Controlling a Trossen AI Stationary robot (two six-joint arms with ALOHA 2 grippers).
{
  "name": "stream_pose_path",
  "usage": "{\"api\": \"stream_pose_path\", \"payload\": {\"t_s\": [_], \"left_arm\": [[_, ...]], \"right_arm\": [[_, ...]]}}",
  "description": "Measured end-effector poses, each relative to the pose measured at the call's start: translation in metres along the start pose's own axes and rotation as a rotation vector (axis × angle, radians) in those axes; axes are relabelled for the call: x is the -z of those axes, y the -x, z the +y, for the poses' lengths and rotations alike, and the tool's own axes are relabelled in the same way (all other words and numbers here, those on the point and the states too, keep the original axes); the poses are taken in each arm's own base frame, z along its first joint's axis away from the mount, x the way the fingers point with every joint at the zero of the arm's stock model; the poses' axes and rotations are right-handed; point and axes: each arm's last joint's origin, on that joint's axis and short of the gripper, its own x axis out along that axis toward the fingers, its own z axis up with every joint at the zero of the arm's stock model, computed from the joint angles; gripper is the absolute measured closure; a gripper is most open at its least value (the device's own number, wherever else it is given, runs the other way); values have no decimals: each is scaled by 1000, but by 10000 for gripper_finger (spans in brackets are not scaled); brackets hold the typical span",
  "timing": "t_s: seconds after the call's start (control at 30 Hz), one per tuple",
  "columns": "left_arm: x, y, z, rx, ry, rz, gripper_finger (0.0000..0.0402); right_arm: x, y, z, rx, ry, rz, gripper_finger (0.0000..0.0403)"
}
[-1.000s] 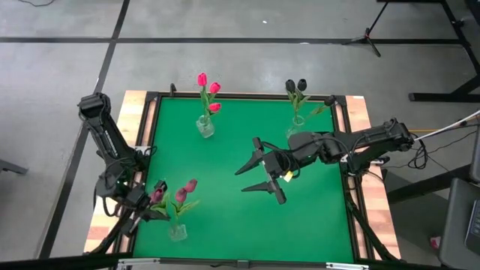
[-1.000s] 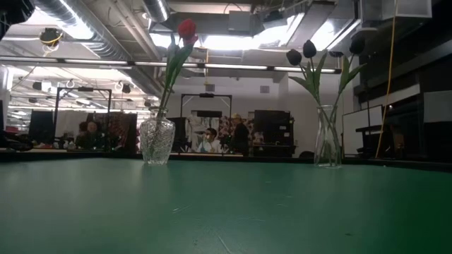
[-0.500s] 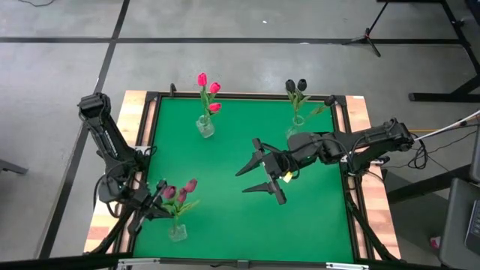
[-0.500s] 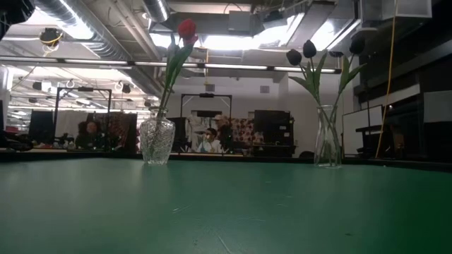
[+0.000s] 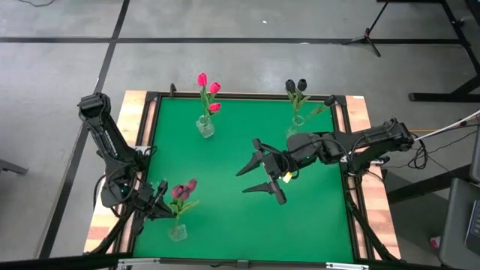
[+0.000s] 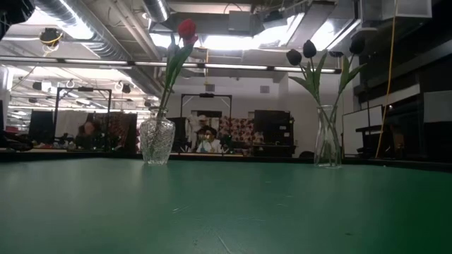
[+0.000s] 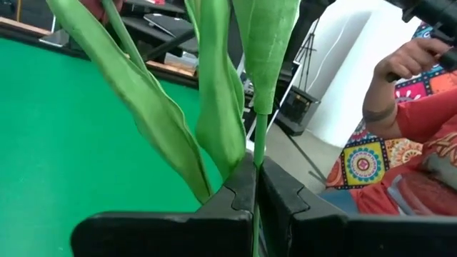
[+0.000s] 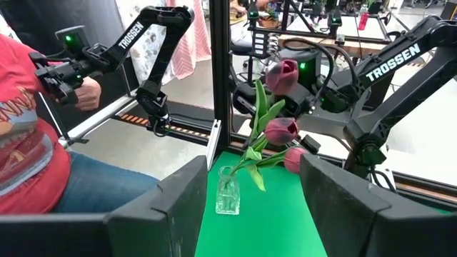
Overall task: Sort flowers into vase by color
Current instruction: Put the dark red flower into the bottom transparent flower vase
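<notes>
Nearest me, my left gripper (image 5: 159,208) is pinched tight on a green stem (image 7: 258,146) of a maroon-pink tulip (image 5: 180,192), right over the small vase (image 5: 177,232) at the near left corner of the green table (image 5: 225,172). Mid-table my right gripper (image 5: 259,175) hovers with fingers spread wide, holding nothing. Far side: 3 pink-red tulips (image 5: 209,91) in the cut-glass vase (image 6: 157,141), near-black tulips (image 6: 309,49) in the tall vase (image 6: 328,136)
</notes>
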Motion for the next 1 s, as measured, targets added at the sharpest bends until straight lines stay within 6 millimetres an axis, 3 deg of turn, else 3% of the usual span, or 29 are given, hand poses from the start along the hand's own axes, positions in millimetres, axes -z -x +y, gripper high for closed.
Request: {"api": "stream_pose_path", "payload": {"t_s": [0.57, 1.0], "left_arm": [[3, 0, 2, -2, -29, 30, 400], [3, 1, 1, 11, -24, 35, 325]], "right_arm": [[3, 0, 0, -14, -27, 28, 182], [4, 0, 2, -52, -34, 38, 182]]}}
